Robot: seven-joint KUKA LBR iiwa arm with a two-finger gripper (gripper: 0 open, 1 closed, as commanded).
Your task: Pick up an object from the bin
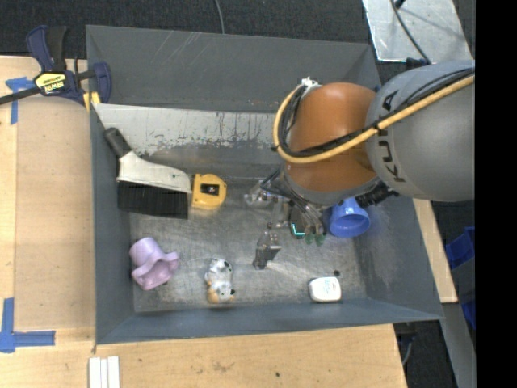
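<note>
Gripper (266, 251): hung over bare bin floor (202, 241); your nearest item, a small white-and-tan toy (219, 281), lay down-left of it; its grip state could not be told.

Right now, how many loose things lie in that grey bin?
6: a brush at the left, yellow tape measure beside it, lilac toy, small figurine and white case along the front, blue cup under the arm, which may hide more.
</note>
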